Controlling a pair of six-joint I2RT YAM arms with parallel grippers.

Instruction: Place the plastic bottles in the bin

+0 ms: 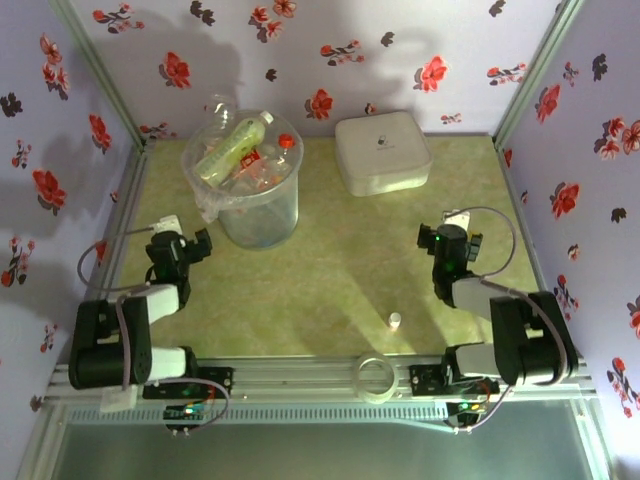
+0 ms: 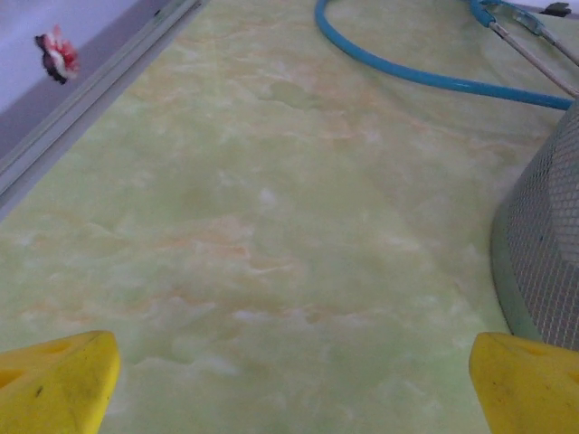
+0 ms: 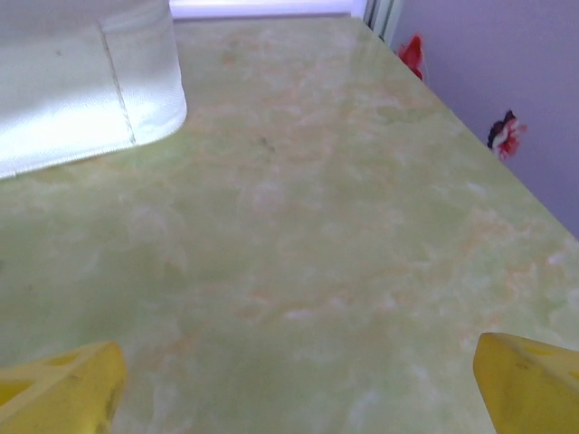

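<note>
Several plastic bottles (image 1: 232, 148) fill the bin (image 1: 272, 218) (task apparently done), so both arms' jaws hang wide apart, empty, over the counter (image 1: 330, 270)

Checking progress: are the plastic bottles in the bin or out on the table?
In: the plastic bottles are heaped inside the bin; none lies on the table.

No lettering can be read anywhere. The plastic bottles (image 1: 250, 130) in the bin (image 1: 262, 222), at the far left of the table (image 1: 330, 280), carry green and red-and-white labels (image 1: 228, 150), but their print is too small and blurred to make out. The white box (image 1: 395, 165) at the far middle bears a small dark mark (image 1: 381, 140) on its lid, too tiny to read.
</note>
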